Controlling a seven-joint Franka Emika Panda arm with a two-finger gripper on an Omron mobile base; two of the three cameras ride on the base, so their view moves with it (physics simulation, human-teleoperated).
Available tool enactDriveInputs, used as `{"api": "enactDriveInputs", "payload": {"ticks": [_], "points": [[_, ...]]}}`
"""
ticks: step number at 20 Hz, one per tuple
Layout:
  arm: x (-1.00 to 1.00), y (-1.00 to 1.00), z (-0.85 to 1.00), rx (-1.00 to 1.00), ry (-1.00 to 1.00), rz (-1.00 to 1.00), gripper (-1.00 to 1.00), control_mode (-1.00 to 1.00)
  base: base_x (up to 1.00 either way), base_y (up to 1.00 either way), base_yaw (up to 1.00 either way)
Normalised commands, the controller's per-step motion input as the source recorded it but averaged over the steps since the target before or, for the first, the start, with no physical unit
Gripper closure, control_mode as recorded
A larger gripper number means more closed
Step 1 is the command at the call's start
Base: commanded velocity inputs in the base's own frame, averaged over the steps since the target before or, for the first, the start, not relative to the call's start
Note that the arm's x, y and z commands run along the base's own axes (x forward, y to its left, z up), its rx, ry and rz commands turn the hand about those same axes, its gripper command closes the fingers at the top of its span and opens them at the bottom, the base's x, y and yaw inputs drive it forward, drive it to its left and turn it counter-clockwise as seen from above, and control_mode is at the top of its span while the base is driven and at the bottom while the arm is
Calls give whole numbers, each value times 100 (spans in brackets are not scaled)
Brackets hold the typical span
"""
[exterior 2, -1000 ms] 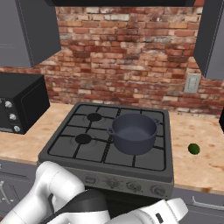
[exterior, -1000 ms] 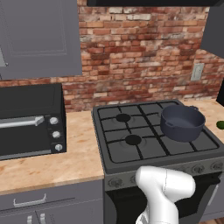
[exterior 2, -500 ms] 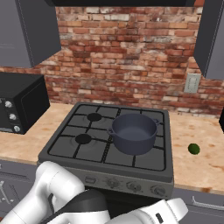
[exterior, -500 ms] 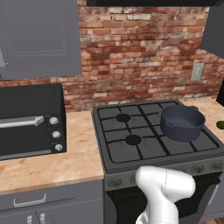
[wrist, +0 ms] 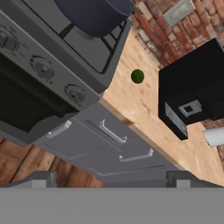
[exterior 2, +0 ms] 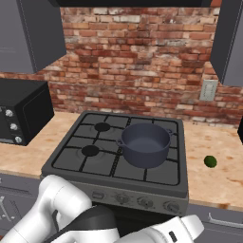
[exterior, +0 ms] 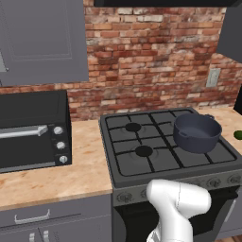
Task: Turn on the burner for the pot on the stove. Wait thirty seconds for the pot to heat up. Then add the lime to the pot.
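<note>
The dark blue-grey pot [exterior: 197,132] [exterior 2: 144,144] [wrist: 94,15] stands on the front right grate of the stove [exterior: 142,163] [exterior 2: 71,159] [wrist: 83,43]. The small green lime [exterior 2: 210,162] [exterior: 238,134] [wrist: 138,76] lies on the wooden counter right of the stove. My gripper [wrist: 113,180] hangs in front of the range, above the row of front knobs [wrist: 43,68], pointing down toward the stove's right front corner. Its fingertips [wrist: 37,179] stand wide apart, open, with nothing between them.
A black countertop oven [exterior: 30,130] [exterior 2: 19,114] sits left of the stove. A black box-like appliance [wrist: 197,92] stands on the counter beyond the lime. Grey drawers with handles [wrist: 109,140] run under the counter. Brick wall and a wall outlet [exterior 2: 209,90] lie behind.
</note>
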Motion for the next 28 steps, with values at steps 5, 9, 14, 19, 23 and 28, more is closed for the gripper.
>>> {"api": "enactDriveInputs", "payload": {"ticks": [5,9,14,19,23,28], "points": [[0,0,0,0,0,0,-100,-100,0,0,0],[0,0,0,0,0,0,-100,-100,0,0,0],[0,0,0,0,0,0,-100,-100,0,0,0],[0,0,0,0,0,0,-100,-100,0,0,0],[0,0,0,0,0,0,-100,-100,0,0,0],[0,0,0,0,0,0,-100,-100,0,0,0]]}}
